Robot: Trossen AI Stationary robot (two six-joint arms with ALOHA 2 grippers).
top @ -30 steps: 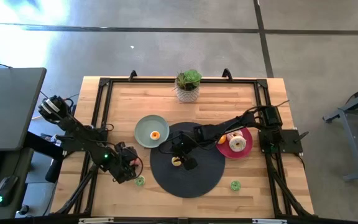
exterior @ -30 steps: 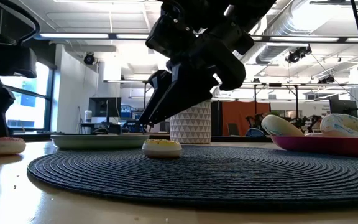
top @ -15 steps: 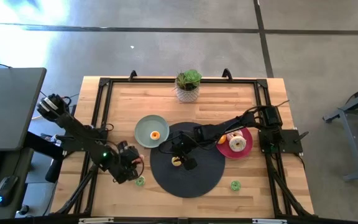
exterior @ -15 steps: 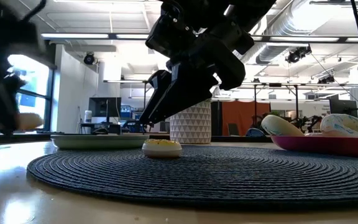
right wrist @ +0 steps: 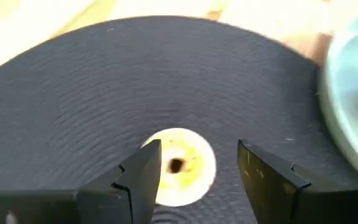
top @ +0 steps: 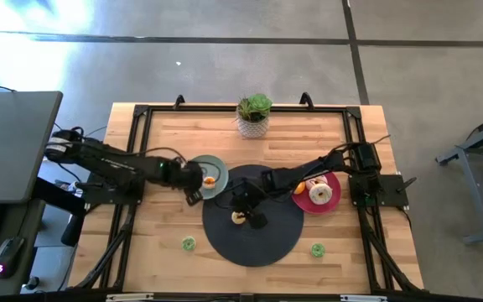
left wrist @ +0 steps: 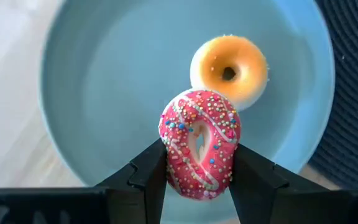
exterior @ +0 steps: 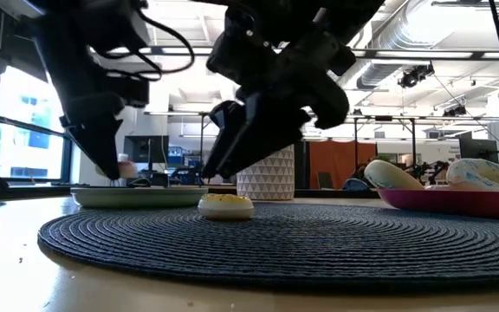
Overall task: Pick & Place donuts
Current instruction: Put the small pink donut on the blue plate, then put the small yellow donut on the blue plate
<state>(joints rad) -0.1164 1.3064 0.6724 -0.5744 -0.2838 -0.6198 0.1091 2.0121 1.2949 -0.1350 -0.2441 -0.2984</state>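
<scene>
My left gripper [left wrist: 197, 175] [top: 194, 181] is shut on a pink sprinkled donut [left wrist: 199, 144] [exterior: 126, 166] above the grey-green plate [left wrist: 61, 93] [top: 198, 168]. An orange donut [left wrist: 229, 73] [top: 210, 181] lies flat in that plate. My right gripper [right wrist: 199, 163] [top: 243, 208] is open, just above the black mat [top: 262, 239]. Its fingers stand on either side of a white, yellow-topped donut [right wrist: 178, 167] [exterior: 225, 205] lying flat on the mat. Two green donuts [top: 189, 243] [top: 317, 249] lie on the wood near the near edge. My left gripper pinches the pink donut by its outer rim [left wrist: 169, 155], one finger on each side. The fingers [left wrist: 151, 177] come from above, slanting down toward the plate. The donut is held roughly flat with its hole facing the wrist camera, lifted clear above the plate.
A red plate [top: 335, 186] [exterior: 457, 201] with white and pink donuts [top: 319, 195] sits at the mat's right. A potted plant [top: 253, 115] [exterior: 265, 169] stands at the far edge. A black frame [top: 141, 134] runs around the tabletop.
My left gripper has lifted the pink donut off the wood near the table's near left. It has carried the donut toward the far edge and to the right, to above the grey-green plate.
</scene>
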